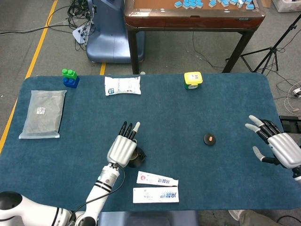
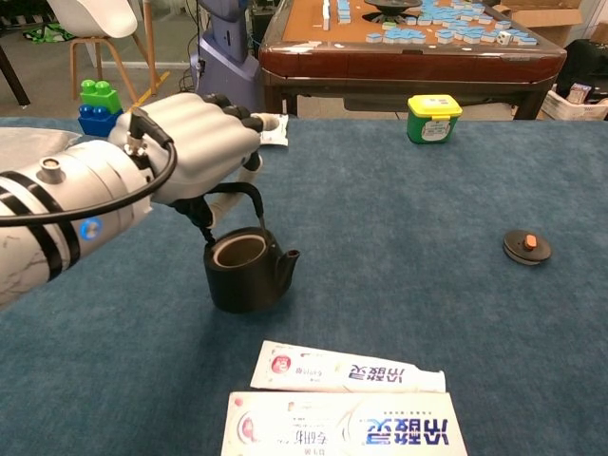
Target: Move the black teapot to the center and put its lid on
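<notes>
Head view: left hand [image 1: 123, 149] is seen from above, back of hand up, fingers pointed away from the robot, forearm running down-left to the table's near edge. The black teapot [image 1: 137, 157] is mostly hidden under it, only its right side and spout showing, just above the toothpaste tube and its box. The lid [image 1: 209, 139] lies on the blue table cover [image 1: 188, 113], well apart to the right. Right hand [image 1: 277, 146] is held at the far right edge, fingers spread, nothing in it. Chest view: left hand [image 2: 199, 144] is closed over the teapot's bail handle [image 2: 233, 198]; the grip is clear here. Teapot [image 2: 245, 274] hangs upright below the hand, opening uncovered, spout to the right; whether its base touches the cover cannot be told. Lid [image 2: 526, 247] with its orange knob sits flat on the cover at right, near nothing else. Right hand is not shown in this view.
</notes>
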Controlling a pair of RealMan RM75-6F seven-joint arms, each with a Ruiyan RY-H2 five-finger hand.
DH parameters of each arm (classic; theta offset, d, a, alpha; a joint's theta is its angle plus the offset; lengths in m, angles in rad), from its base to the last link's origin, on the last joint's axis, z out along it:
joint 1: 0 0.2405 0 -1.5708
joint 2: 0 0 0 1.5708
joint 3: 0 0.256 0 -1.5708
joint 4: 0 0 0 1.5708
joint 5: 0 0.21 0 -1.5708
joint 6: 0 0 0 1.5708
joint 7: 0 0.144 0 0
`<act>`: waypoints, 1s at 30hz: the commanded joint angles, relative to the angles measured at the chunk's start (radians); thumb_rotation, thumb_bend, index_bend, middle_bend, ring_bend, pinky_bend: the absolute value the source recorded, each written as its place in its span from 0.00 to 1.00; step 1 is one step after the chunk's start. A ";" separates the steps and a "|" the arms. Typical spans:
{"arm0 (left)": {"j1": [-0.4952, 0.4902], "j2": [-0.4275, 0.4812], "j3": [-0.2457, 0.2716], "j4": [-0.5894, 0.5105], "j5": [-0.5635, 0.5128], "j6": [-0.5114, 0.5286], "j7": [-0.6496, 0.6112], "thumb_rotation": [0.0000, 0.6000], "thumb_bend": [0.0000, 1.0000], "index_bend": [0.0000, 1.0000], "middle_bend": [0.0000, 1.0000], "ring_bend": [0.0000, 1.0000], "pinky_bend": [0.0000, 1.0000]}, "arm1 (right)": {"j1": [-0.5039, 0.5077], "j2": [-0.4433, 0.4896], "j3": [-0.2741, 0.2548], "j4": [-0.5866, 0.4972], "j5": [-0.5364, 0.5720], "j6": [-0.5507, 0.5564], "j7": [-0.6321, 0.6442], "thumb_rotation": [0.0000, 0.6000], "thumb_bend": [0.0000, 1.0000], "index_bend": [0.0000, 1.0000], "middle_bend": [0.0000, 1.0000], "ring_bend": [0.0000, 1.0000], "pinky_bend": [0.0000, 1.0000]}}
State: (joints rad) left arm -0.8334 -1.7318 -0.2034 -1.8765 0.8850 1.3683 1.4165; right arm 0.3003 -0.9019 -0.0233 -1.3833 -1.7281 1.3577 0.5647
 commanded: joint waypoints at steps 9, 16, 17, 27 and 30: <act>-0.074 -0.078 -0.018 0.059 -0.057 0.008 0.031 1.00 0.51 0.66 0.00 0.00 0.00 | 0.004 -0.024 -0.014 0.077 -0.014 0.027 0.069 1.00 0.52 0.12 0.00 0.00 0.00; -0.120 -0.111 -0.037 0.111 -0.088 -0.015 0.025 1.00 0.51 0.66 0.00 0.00 0.00 | -0.001 -0.034 -0.020 0.115 -0.006 0.036 0.102 1.00 0.52 0.12 0.00 0.00 0.00; -0.126 -0.116 -0.040 0.119 -0.093 -0.020 0.024 1.00 0.51 0.66 0.00 0.00 0.00 | -0.001 -0.035 -0.020 0.119 -0.004 0.037 0.107 1.00 0.52 0.12 0.00 0.00 0.00; -0.208 -0.163 -0.072 0.194 -0.145 -0.059 0.034 1.00 0.51 0.66 0.00 0.00 0.00 | -0.001 -0.047 -0.024 0.162 0.005 0.042 0.142 1.00 0.52 0.12 0.00 0.00 0.00; -0.225 -0.172 -0.077 0.205 -0.155 -0.055 0.037 1.00 0.51 0.66 0.00 0.00 0.00 | 0.001 -0.050 -0.024 0.174 0.007 0.043 0.153 1.00 0.52 0.12 0.00 0.00 0.00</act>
State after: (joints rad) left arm -1.0545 -1.9000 -0.2783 -1.6746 0.7331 1.3115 1.4522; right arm 0.3008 -0.9503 -0.0469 -1.2127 -1.7221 1.4002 0.7155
